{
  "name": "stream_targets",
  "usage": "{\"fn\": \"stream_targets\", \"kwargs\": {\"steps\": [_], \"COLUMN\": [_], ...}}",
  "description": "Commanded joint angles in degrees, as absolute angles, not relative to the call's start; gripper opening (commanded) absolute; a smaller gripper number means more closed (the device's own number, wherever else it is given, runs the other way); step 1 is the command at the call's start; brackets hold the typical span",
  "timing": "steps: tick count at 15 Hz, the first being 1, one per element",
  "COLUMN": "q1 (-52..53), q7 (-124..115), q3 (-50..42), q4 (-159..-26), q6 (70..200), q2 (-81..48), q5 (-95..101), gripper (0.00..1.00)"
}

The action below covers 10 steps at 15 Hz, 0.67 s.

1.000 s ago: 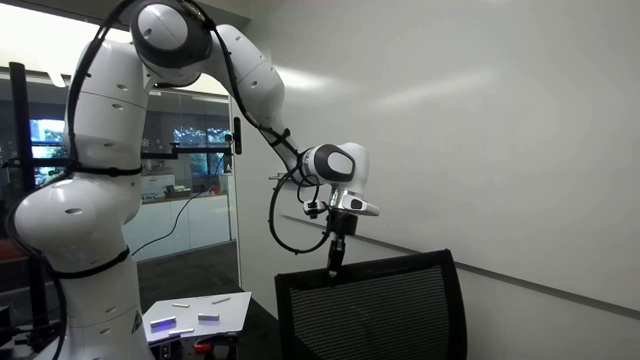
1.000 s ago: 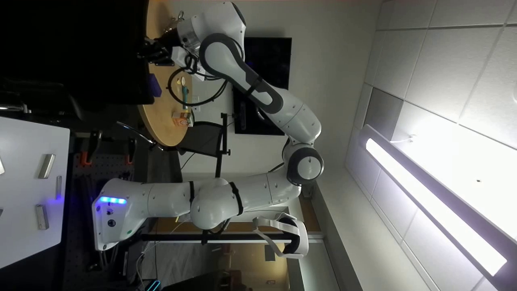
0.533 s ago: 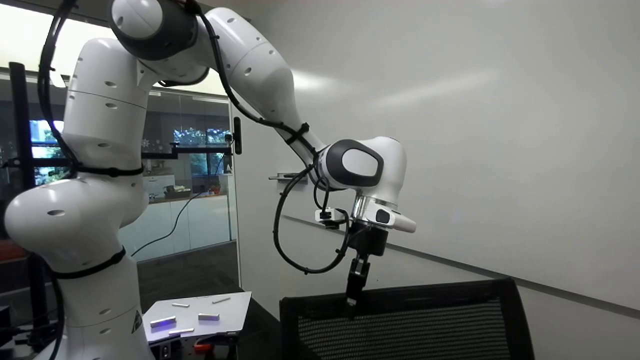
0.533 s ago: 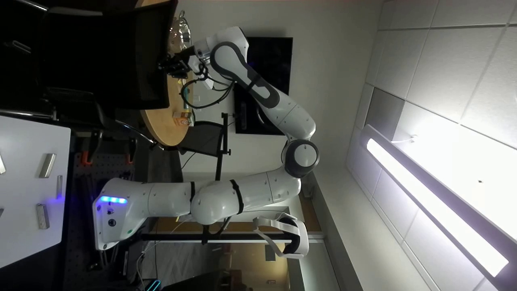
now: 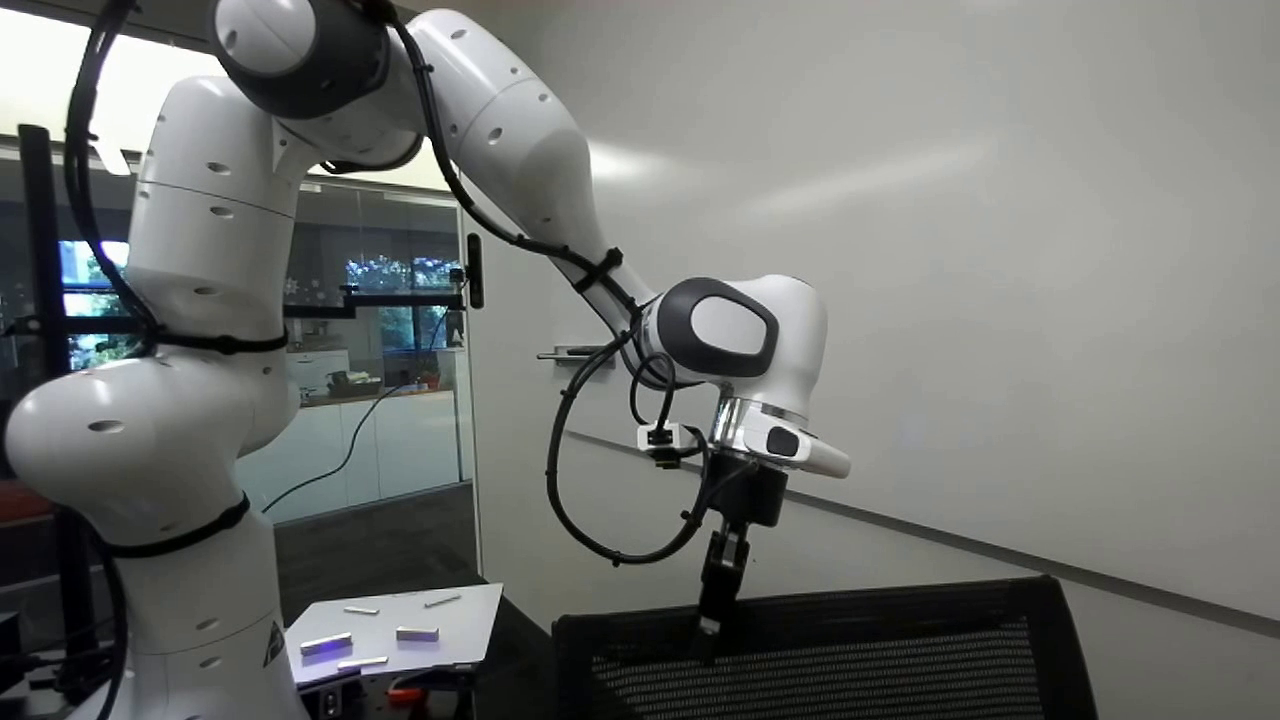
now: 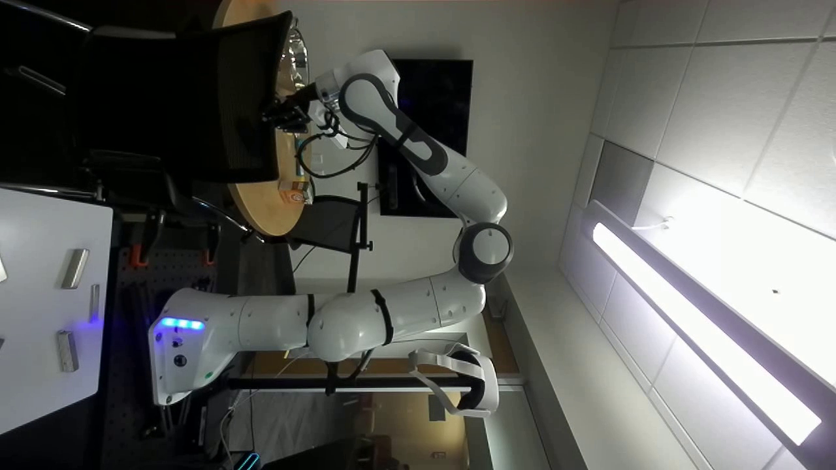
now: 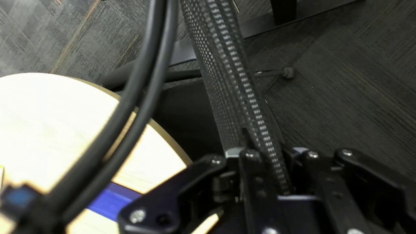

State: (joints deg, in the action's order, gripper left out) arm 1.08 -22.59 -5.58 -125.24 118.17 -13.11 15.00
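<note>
My gripper (image 5: 706, 640) points down at the top edge of a black mesh chair back (image 5: 830, 680). In the wrist view, my gripper (image 7: 266, 143) has one finger on each side of the chair back's top rail (image 7: 250, 94) and is shut on it. The fingertips are dark against the dark mesh and partly hidden. In an exterior view that lies on its side, my gripper (image 6: 269, 114) also shows at the top edge of the chair back (image 6: 251, 91). The chair's seat (image 7: 188, 110) shows below in the wrist view.
A round wooden table (image 6: 261, 205) stands beside the chair, with an orange box (image 6: 295, 191) and a shiny metal vessel (image 6: 298, 55). A blue object (image 7: 112, 200) lies at the table. A whiteboard wall (image 5: 1000, 250) and a white panel with several metal bars (image 5: 460, 630) are near.
My gripper and the chair back have moved together, rightward and down in both exterior views. Most of the motion came in the first half second. The fingers stay at the rail.
</note>
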Motion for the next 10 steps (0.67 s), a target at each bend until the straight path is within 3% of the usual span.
{"fn": "stream_targets", "kwargs": {"steps": [1, 3, 4, 5, 10], "q1": [1.0, 1.2, 1.3, 1.5, 3.4], "q7": [-22.2, -21.4, -20.8, -20.1, -16.7], "q3": [-5.6, -5.2, -4.9, -4.7, -1.8], "q4": [-125.2, -125.1, -125.1, -125.0, -123.3], "q6": [115.7, 115.4, 115.2, 115.1, 111.3], "q2": [-11.6, -11.5, -11.3, -11.2, -9.8], "q5": [16.0, 16.0, 16.1, 16.2, 17.7], "gripper": [0.02, 0.03, 0.32, 0.33, 0.69]}}
